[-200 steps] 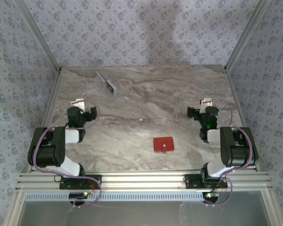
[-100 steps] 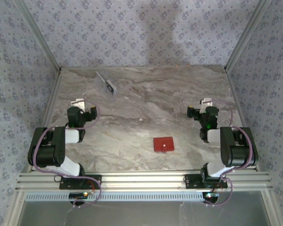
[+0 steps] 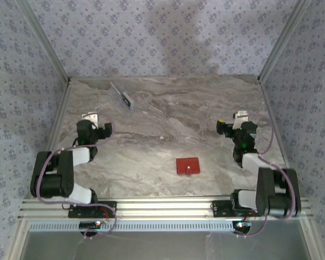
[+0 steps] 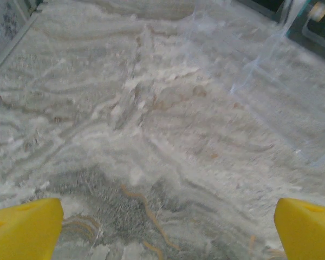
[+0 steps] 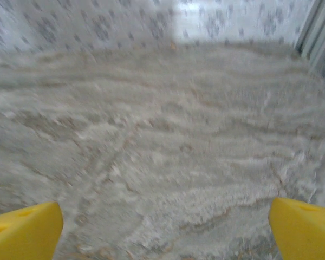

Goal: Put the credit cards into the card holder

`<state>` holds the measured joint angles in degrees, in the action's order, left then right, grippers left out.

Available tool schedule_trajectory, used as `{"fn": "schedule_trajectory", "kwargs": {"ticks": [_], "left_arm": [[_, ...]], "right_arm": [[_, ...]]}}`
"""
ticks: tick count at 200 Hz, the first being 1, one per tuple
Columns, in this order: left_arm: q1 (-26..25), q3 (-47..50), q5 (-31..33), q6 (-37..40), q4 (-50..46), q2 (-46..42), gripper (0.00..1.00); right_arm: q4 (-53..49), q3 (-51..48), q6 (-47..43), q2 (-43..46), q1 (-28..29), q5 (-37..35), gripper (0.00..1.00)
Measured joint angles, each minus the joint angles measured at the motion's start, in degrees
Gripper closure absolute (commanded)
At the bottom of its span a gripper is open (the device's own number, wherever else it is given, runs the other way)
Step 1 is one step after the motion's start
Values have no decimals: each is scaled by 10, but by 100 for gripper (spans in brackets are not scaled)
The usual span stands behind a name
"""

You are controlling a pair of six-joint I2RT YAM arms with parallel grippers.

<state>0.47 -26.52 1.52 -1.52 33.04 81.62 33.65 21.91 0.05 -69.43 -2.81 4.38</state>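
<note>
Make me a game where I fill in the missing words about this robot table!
1. The card holder lying on the table is colored ____.
2. The left claw and the right claw are both ____ and hold nothing.
3. The credit cards lie nearer to the ____ claw.

Missing words: red; open; left
</note>
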Motion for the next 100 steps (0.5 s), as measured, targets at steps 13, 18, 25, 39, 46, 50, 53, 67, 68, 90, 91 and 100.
{"fn": "schedule_trajectory", "kwargs": {"ticks": [13,18,25,39,46,50,53,67,68,90,91,100], "left_arm": [[-1,-31,-9,-22,-81,-60,1],[-2,-45,-11,-38,-111,-83,1],[-2,-66,-13,-56,-149,-110,1],[-2,-132,-9,-117,-256,-155,1],[-2,-174,1,-159,-322,-169,1],[-2,-189,5,-177,-346,-175,1],[-2,-203,9,-194,-367,-177,1],[3,-257,10,-251,-464,-185,1],[3,-261,8,-255,-473,-185,1],[15,-271,-46,-295,-567,-184,1],[15,-270,-48,-296,-570,-184,1],[16,-261,-84,-304,-592,-181,1]], "right_arm": [[-59,8,24,67,6,-2,0],[-86,14,37,98,10,-7,0],[-122,24,59,134,12,-16,0],[-190,52,103,192,14,-35,0],[-215,64,119,211,13,-38,0],[-226,71,127,221,12,-38,0],[-232,74,132,226,12,-37,0],[-266,88,166,243,9,-24,0],[-271,89,167,244,8,-20,0],[-329,104,204,242,-10,34,0],[-332,105,206,242,-11,37,0],[-356,112,212,235,-11,54,0]]}}
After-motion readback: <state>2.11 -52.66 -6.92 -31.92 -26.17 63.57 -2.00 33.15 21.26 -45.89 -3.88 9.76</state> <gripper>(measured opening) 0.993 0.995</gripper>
